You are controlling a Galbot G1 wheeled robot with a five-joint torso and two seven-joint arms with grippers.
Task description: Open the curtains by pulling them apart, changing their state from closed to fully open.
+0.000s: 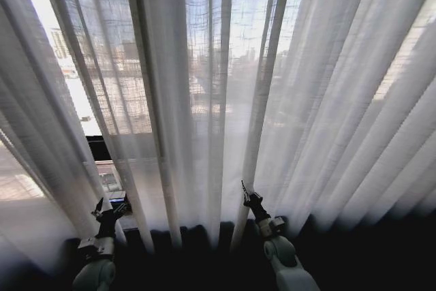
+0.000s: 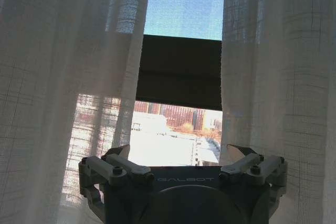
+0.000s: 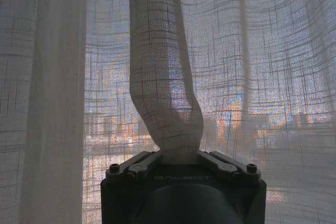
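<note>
— Two grippers low down, near the hem. How do the right one's fingers stand?

— Closed together on a bunched fold of the curtains (image 3: 168, 93). In the right wrist view the right gripper (image 3: 179, 157) has the pleat pinched between its fingers, and the cloth rises from them in a twisted rope.

— And from the head?

— The right gripper (image 1: 246, 194) sits low, a little right of centre, its tips at a pleat edge, its arm coming up from the bottom edge.

— The left fingers?

— Spread wide, with nothing between them. The left gripper (image 2: 181, 153) faces a gap in the cloth; a panel hangs close on either side of its fingers, whether touching I cannot tell. Through the gap show a dark window bar (image 2: 181, 69), sky and buildings.

— Where is it from the head?

— The left gripper (image 1: 107, 208) is low on the left, by that gap.

— The cloth overall?

— The curtains (image 1: 204, 86) hang in sheer white pleats across almost the whole window, light coming through, apart only at the narrow gap on the left.
</note>
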